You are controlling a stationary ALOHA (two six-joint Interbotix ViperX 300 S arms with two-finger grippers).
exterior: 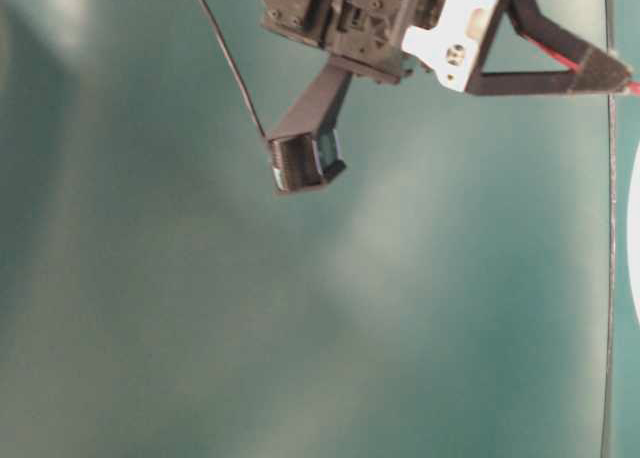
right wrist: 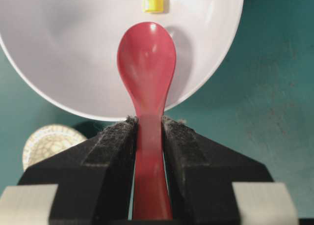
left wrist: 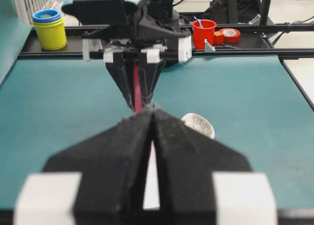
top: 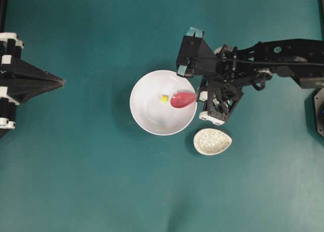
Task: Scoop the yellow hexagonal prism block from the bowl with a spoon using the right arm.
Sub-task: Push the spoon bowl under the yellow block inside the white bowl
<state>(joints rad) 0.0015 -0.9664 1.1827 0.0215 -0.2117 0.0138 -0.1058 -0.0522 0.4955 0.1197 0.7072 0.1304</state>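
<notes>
The bowl [top: 152, 115] is a wide, round, plain white dish with a smooth glossy inside, sitting on a matte teal table [top: 76, 181]. Inside it, a little right of its centre in the overhead view, lies the yellow hexagonal prism block [top: 164, 98], a tiny bright faceted piece resting on the bowl's floor. Just right of the block, reaching in over the bowl's right rim, is the spoon [top: 183, 99], glossy pink-red with a deep oval scoop and a short straight handle; its tip is just beside the block, and whether they touch cannot be told.

The right gripper [right wrist: 148, 131] is clamped on the spoon's handle, its two wedge-shaped black fingers, faced with rough fuzzy padding, pressing the handle from both sides. The right arm [top: 273, 60] behind it is black with white fittings and teal tabs.

Outside the bowl, near its lower right rim, rests a spoon rest [top: 212, 141], a small teardrop-shaped beige dish with a crackled, speckled surface.

Well to the left of the bowl, the left gripper [top: 62, 82] points toward it, its pointed black fingers drawn together with only a hairline slit between them
</notes>
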